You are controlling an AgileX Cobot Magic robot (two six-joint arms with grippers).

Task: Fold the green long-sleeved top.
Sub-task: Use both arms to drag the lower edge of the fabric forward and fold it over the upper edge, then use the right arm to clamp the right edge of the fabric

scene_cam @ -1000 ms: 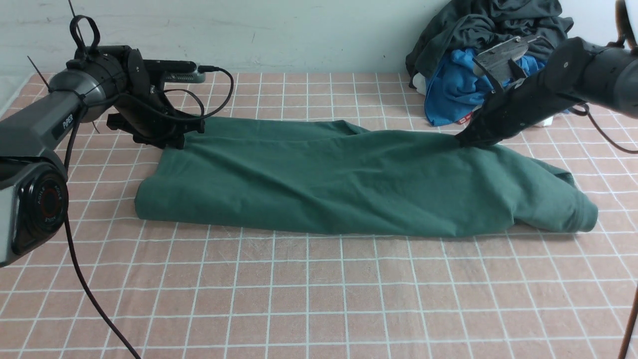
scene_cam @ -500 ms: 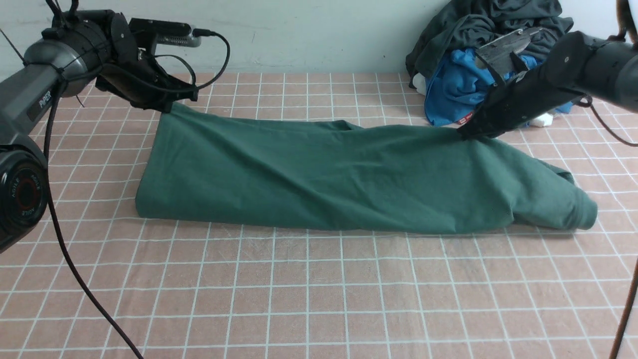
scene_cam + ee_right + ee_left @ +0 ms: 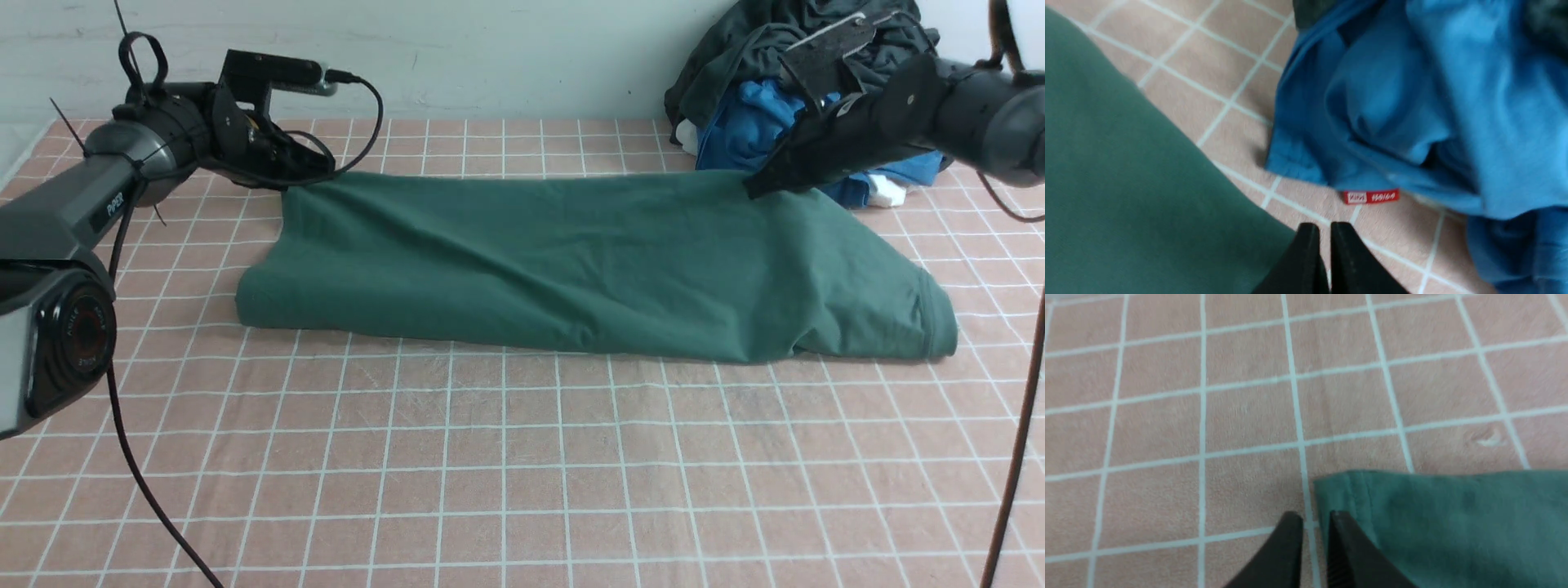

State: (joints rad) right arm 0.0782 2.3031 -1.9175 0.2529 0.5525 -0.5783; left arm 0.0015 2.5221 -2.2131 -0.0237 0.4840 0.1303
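Front view shows you the green long-sleeved top (image 3: 588, 269) stretched left-to-right on the table (image 3: 522, 490), its far corners just beside the left gripper (image 3: 325, 173) and right gripper (image 3: 753, 190), each with jaws a slit apart, holding the top's far edge.

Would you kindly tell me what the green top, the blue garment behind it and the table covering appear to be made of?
Green top: probably thick knit cotton, matte; it lies in soft rounded folds and has a stitched hem.
Blue garment: thinner, smoother cloth with a slight sheen, possibly synthetic; it bunches in fine creases.
Table covering: seemingly a smooth pink plastic sheet with a white grid.
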